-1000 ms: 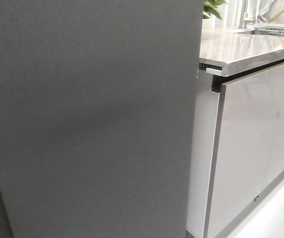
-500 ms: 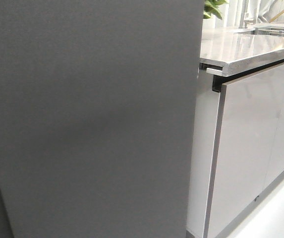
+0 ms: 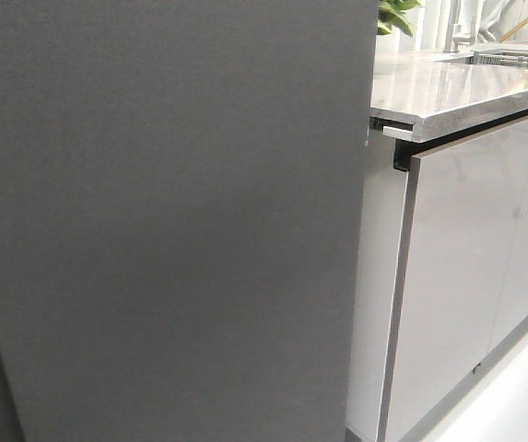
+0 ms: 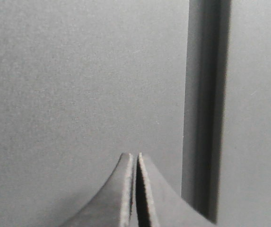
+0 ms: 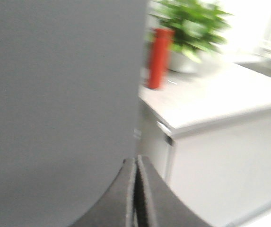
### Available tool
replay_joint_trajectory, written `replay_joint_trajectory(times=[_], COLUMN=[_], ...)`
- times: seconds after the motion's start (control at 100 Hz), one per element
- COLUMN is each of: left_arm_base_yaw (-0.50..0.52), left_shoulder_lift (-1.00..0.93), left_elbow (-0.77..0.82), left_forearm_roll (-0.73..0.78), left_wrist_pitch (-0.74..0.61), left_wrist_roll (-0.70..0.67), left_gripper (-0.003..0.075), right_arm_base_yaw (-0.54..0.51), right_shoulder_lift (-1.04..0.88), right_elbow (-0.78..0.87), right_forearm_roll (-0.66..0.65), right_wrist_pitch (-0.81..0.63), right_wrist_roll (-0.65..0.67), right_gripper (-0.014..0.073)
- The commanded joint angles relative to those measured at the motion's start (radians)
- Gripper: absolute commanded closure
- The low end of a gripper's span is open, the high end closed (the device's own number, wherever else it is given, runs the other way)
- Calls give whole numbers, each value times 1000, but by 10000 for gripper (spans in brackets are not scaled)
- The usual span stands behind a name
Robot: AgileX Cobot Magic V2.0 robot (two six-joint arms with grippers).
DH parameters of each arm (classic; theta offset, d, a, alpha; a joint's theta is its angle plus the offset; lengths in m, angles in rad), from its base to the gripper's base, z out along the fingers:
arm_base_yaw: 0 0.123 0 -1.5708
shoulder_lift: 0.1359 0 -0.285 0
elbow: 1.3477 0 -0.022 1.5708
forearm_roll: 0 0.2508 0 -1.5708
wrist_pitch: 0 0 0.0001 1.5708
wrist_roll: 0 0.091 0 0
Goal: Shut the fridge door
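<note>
The fridge door (image 3: pixel 171 221) shows its matte dark grey outer face and fills most of the front view; its right edge runs down beside the cabinet. Its white inner side is hidden. In the left wrist view my left gripper (image 4: pixel 135 155) is shut and empty, tips close to the grey door face (image 4: pixel 78 85), next to a dark vertical seam (image 4: pixel 206 109). In the right wrist view my right gripper (image 5: pixel 137 158) is shut and empty, close to the door's grey face (image 5: pixel 59 94) near its edge. Neither gripper shows in the front view.
A glossy light grey cabinet front (image 3: pixel 457 267) with a dark edge stands right of the door under a grey countertop (image 3: pixel 457 87). A red bottle (image 5: pixel 159 57) and a green plant (image 5: pixel 192 23) stand on the countertop. Pale floor (image 3: pixel 512 396) lies at the lower right.
</note>
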Motion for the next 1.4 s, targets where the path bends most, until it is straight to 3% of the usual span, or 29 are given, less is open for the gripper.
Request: replay_joint_trajectory(times=[0.0,0.32,0.51,1.39], left_arm_base_yaw=[-7,-7,-7,-7], left_shoulder_lift=[-10,-10,-10,-10], left_elbow=[35,35,35,35], left_forearm_roll=[-4,-4,-4,-4], left_wrist_pitch=[-73,-73,-73,-73], left_wrist_roll=[-4,-4,-4,-4], left_gripper=[740,740,740,740], right_arm_base_yaw=[-75,-183,-218,-240], right_shoulder_lift=[-49,-204,-252,-298], right_elbow=[88,568,708,733], right_forearm_roll=[32,144,149,149], right_wrist_pitch=[-159,-498,-608,-552], right_wrist_roll=[0,0,0,0], right_gripper=[638,638,638,638])
